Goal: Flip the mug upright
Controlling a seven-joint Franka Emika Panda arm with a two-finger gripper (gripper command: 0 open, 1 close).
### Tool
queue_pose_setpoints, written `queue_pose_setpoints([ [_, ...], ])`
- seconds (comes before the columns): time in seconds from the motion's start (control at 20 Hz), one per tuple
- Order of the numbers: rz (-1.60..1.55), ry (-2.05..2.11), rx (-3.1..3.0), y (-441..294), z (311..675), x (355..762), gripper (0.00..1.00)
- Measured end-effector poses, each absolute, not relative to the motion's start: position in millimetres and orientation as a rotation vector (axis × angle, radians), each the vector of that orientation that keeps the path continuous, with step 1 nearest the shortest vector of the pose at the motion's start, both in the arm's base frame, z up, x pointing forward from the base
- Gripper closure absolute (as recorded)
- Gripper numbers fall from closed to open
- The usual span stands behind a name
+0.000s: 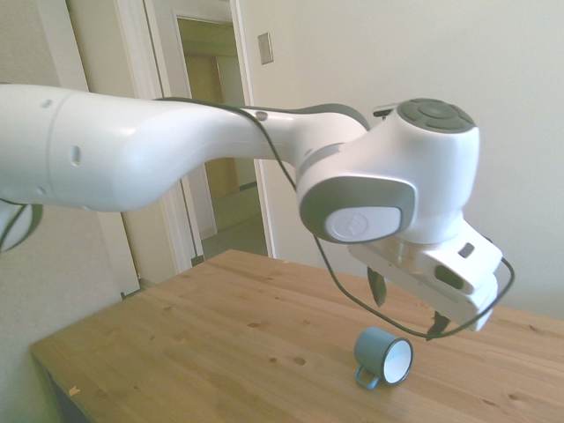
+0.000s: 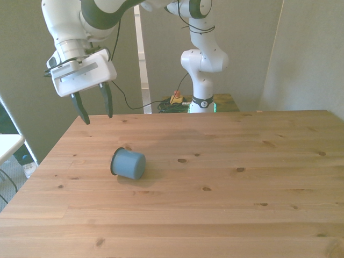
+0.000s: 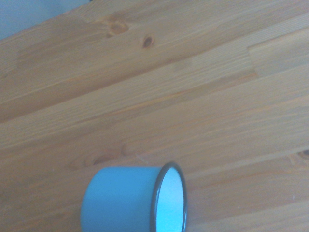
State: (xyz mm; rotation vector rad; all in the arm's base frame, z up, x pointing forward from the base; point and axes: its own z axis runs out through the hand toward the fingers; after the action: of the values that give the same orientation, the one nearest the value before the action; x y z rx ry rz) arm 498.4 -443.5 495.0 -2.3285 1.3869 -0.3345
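Mug: the teal-blue mug point(image 2: 128, 164) is lying on its side on the wooden surface point(image 2: 226, 183), left of centre in the front view, its closed base facing the camera; in the side view its white mouth is pointing right and the loop handle is resting low against the wood.
Hand: the hand point(image 2: 95, 115) is hanging in the air at the upper left of the front view, above the mug and not touching it, its two dark fingers point(image 2: 81, 110) standing apart with nothing between them.
Edges: the mug is sitting well in from every edge of the surface.
Open room: bare wood is stretching across the right and lower parts of the front view.
Writing: no readable lettering is showing on the mug or arm.
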Motion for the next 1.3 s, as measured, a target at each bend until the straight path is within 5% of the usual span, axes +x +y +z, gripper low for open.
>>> queue_pose_setpoints([
  [1.3,-0.073,1.283,-2.208,-416.9,398.2,564.1,0.0],
])
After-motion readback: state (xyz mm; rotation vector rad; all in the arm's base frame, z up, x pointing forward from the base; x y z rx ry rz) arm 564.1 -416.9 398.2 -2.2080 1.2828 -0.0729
